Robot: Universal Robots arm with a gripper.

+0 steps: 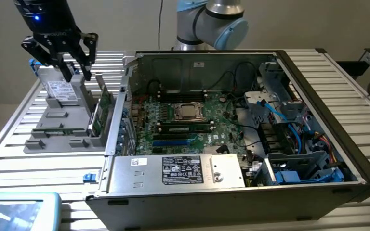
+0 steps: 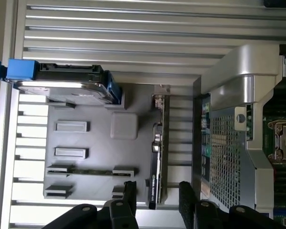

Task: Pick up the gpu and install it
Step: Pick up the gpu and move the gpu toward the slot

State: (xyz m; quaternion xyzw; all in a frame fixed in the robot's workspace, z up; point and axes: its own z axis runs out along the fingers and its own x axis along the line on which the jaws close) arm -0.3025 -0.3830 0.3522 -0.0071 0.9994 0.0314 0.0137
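The gripper (image 1: 75, 73) hung over the gpu (image 1: 99, 113) with its jaws wide apart, grasping nothing. The gpu stood on its edge in the grey holder (image 1: 55, 126), beside the open computer case (image 1: 236, 207).

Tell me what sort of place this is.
Probably a robotics lab bench set up for PC assembly: an open computer case sits on a slatted metal table, a grey fixture beside it holds loose parts, and a robot arm stands behind the case.
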